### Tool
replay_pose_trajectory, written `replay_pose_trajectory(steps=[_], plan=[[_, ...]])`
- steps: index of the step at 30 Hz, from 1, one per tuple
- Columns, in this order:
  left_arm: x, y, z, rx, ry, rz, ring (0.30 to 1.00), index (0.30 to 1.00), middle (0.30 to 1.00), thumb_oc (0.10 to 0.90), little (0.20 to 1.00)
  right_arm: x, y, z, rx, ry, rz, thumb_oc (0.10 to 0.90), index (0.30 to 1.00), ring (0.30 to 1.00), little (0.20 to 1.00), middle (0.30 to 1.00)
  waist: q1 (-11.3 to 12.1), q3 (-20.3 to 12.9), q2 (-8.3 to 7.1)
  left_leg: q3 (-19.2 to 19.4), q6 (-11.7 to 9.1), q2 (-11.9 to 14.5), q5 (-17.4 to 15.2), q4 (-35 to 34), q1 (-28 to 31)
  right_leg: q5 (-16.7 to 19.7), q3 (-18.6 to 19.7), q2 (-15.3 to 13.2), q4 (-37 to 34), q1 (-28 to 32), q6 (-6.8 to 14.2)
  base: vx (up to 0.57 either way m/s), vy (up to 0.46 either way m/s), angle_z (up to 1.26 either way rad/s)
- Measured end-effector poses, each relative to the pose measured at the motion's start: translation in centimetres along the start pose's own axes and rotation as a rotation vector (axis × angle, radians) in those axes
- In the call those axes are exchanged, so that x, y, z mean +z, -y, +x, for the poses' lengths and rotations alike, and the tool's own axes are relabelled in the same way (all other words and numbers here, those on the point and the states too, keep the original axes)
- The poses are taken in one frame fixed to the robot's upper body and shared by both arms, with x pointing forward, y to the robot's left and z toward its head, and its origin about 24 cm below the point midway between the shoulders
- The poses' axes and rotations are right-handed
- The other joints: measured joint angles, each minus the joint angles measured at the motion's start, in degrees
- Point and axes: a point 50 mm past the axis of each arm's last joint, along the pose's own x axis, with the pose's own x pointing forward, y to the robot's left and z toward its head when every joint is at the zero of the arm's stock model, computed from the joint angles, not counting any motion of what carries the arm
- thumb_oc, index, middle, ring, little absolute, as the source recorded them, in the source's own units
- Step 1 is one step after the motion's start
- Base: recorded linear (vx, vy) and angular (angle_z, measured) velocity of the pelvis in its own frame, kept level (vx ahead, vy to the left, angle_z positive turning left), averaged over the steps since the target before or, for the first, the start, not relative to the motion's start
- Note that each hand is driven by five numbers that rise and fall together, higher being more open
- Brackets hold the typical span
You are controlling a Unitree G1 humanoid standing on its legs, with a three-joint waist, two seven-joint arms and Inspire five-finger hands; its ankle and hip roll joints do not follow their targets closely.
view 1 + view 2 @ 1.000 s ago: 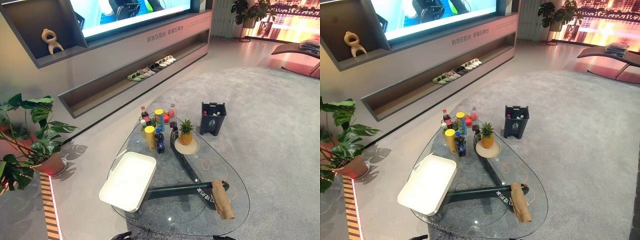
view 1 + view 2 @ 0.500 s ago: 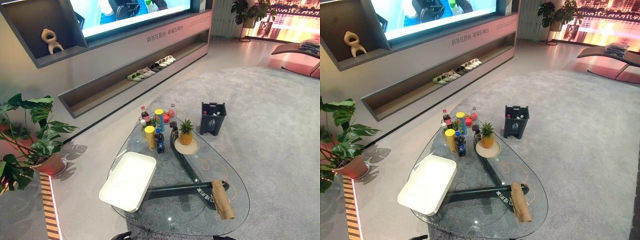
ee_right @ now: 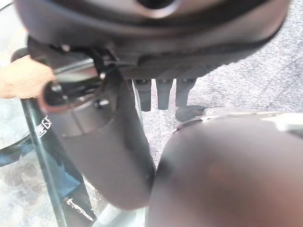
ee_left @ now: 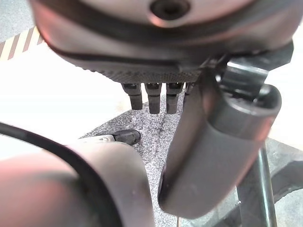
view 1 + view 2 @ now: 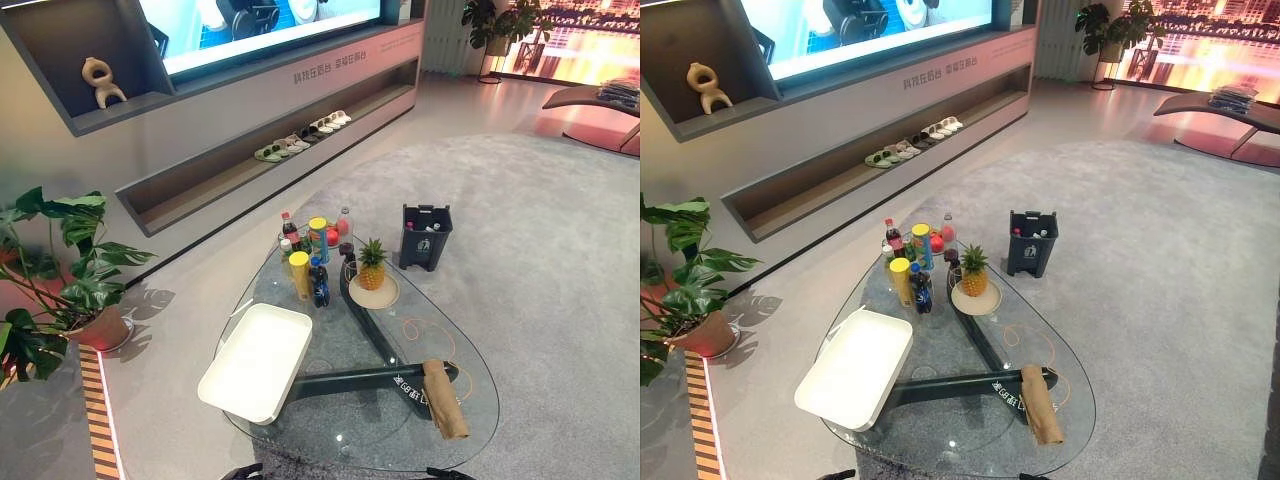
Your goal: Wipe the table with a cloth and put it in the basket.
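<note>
A glass table stands on a grey carpet, with a white basket on its left part, a cluster of bottles and a pineapple on a plate at the far end, and a dark bin on the floor beyond. The brown cloth lies folded on the table's near right part, well apart from the basket and touched by nothing. The left hand and the right hand each hang with fingers straight and slack, holding nothing
</note>
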Motion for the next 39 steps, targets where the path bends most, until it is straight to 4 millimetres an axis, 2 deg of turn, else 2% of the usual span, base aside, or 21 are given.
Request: replay_pose_trajectory(steps=[4, 10, 13, 16, 18, 21, 25, 28, 31, 34, 36, 39], plan=[[0.0, 0.0, 0.0, 0.002, 0.002, -0.003, 0.9, 0.9, 0.9, 0.8, 0.9, 0.5, -0.2, 0.0, 0.005, 0.046, -0.006, 0.8, 0.9, 0.9, 0.9, 0.9, 0.0, 0.1, 0.06, 0.0, 0.0, 0.0, 0.0, 0.0, 0.0, 0.0, 0.0, 0.0, 0.0, 0.0, 0.0, 0.05, -0.001, 0.0], [0.8, 0.2, 0.0, -0.002, 0.034, -0.002, 0.9, 0.9, 0.9, 0.8, 0.9, 3.8, -0.8, -0.3, 0.036, 0.243, -0.051, 0.8, 0.9, 0.9, 0.9, 0.9, 0.1, 1.6, 0.48, 0.3, 0.0, 0.0, 0.0, 0.0, -0.4, 0.0, 0.3, -0.1, 0.5, -0.9, 0.1, 0.01, -0.001, -0.01], [1.6, 0.5, 0.0, -0.01, 0.052, -0.003, 0.9, 0.9, 0.9, 0.8, 0.9, 6.6, -0.7, -1.2, 0.043, 0.38, -0.078, 0.8, 0.9, 0.9, 0.9, 0.9, 0.0, 3.1, 0.92, 0.3, 0.0, -0.1, 0.0, 0.0, -0.9, -0.1, 0.3, -0.2, 0.8, -1.6, 0.2, 0.0, 0.0, 0.0], [3.1, 1.0, -0.2, -0.027, 0.089, -0.004, 0.9, 0.9, 0.9, 0.8, 0.9, 10.9, -1.6, -3.5, 0.04, 0.579, -0.104, 0.8, 0.9, 0.9, 0.9, 0.9, -0.4, 4.4, 0.71, 0.2, 0.3, -0.2, 0.4, 0.1, -2.3, 0.1, 0.3, -0.3, 1.2, -3.2, 0.2, -0.01, 0.011, 0.0], [3.7, 1.3, -0.3, -0.032, 0.112, -0.018, 0.9, 0.9, 0.9, 0.8, 0.9, 12.8, -2.4, -4.9, 0.03, 0.669, -0.101, 0.8, 0.9, 0.9, 0.9, 0.9, -0.7, 5.1, 0.43, 0.3, 0.3, -0.2, 0.4, 0.1, -2.6, 0.0, 0.3, -0.4, 1.4, -3.7, 0.3, -0.05, 0.047, -0.01], [5.3, 1.7, -0.5, -0.032, 0.156, -0.059, 0.9, 0.9, 0.9, 0.8, 0.9, 16.2, -3.7, -7.6, -0.003, 0.84, -0.096, 0.8, 0.9, 0.9, 0.9, 0.9, -1.4, 6.7, 0.99, 0.3, 0.5, -0.5, 0.5, 1.8, -6.8, -0.2, 0.5, -0.9, 4.1, -8.2, 0.5, -0.16, 0.064, -0.02], [9.1, 2.3, -0.8, -0.033, 0.251, -0.093, 0.9, 0.9, 0.9, 0.8, 0.9, 19.4, -3.6, -10.1, -0.094, 0.987, -0.093, 0.8, 0.9, 0.9, 0.9, 0.9, -1.4, 11.3, 2.68, 0.3, 0.9, -1.2, 0.3, 5.7, -12.3, -0.8, 1.4, -1.8, 9.7, -15.0, 1.2, -0.18, 0.069, -0.04], [11.4, 2.6, -1.2, -0.029, 0.315, -0.126, 0.9, 0.9, 0.9, 0.8, 0.9, 21.1, -2.9, -11.8, -0.182, 1.079, -0.099, 0.8, 0.9, 0.9, 0.9, 0.9, -1.7, 14.5, 3.49, 0.7, 1.7, -2.2, 0.4, 7.8, -16.4, -1.8, 1.9, -3.1, 14.4, -20.1, 1.4, -0.15, 0.099, -0.06], [13.4, 2.9, -1.6, -0.032, 0.382, -0.148, 0.9, 0.9, 0.9, 0.8, 0.9, 22.8, -2.3, -13.3, -0.29, 1.165, -0.094, 0.8, 0.9, 0.9, 0.9, 0.9, -2.0, 18.4, 3.41, 1.9, 2.4, -3.1, 0.6, 9.7, -19.9, -2.7, 3.5, -4.4, 19.6, -25.7, 1.7, -0.13, 0.087, -0.14], [14.4, 3.4, -1.8, -0.046, 0.425, -0.153, 0.9, 0.9, 0.9, 0.8, 0.9, 24.0, -1.8, -14.3, -0.35, 1.227, -0.06, 0.8, 0.9, 0.9, 0.9, 0.9, -3.3, 21.5, 3.39, 2.1, 2.9, -3.8, 0.9, 11.3, -23.0, -3.4, 4.2, -5.5, 23.1, -30.0, 1.7, -0.15, 0.025, -0.01], [15.0, 3.7, -1.6, -0.034, 0.468, -0.132, 0.9, 0.9, 0.9, 0.8, 0.9, 24.6, -1.8, -14.8, -0.389, 1.28, -0.03, 0.8, 0.9, 0.9, 0.9, 0.9, -3.8, 22.2, 3.38, 2.5, 2.9, -3.8, 0.5, 13.2, -26.7, -3.9, 4.8, -5.9, 25.2, -33.8, 1.6, -0.09, 0.005, -0.05], [16.0, 3.9, -1.8, -0.027, 0.526, -0.125, 0.9, 0.9, 0.9, 0.8, 0.9, 25.9, -1.9, -15.6, -0.444, 1.328, 0.017, 0.8, 0.9, 0.9, 0.9, 0.9, -4.3, 25.1, 3.21, 2.5, 3.3, -4.0, 0.9, 15.0, -29.2, -3.6, 4.9, -5.9, 27.1, -36.4, 1.3, -0.08, 0.029, 0.01]])
